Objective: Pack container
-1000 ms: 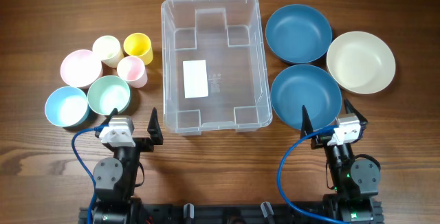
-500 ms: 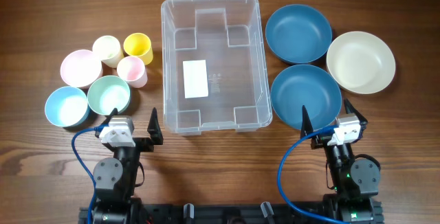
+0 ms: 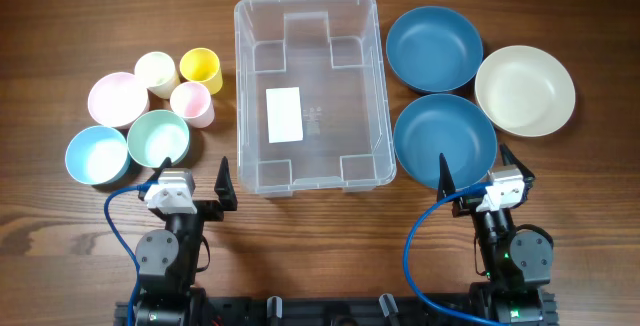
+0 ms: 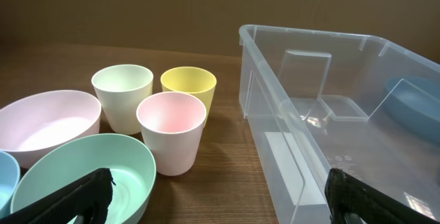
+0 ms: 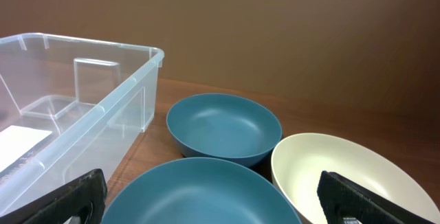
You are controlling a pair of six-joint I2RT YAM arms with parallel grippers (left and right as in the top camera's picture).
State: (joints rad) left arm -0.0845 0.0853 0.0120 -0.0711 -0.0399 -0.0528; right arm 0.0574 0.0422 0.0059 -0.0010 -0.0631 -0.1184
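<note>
Container [image 3: 306, 0], a clear plastic bin, stands mid-bench, toward the far edge. The left gripper [image 3: 192, 174], by the mint bowl [image 3: 158, 138], and the right gripper [image 3: 474, 162], by a dark blue bowl [image 3: 445, 131], sit near the front edge, fingers apart, grasping nothing.

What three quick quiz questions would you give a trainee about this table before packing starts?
1. True or false: the container already holds a bowl.
2. What colour is the large bowl farthest right? A dark blue, B cream, C mint.
3. Fill in: the left gripper and the right gripper are both ____.

Key: 1 false, it is empty; 2 B; 3 open.
</note>
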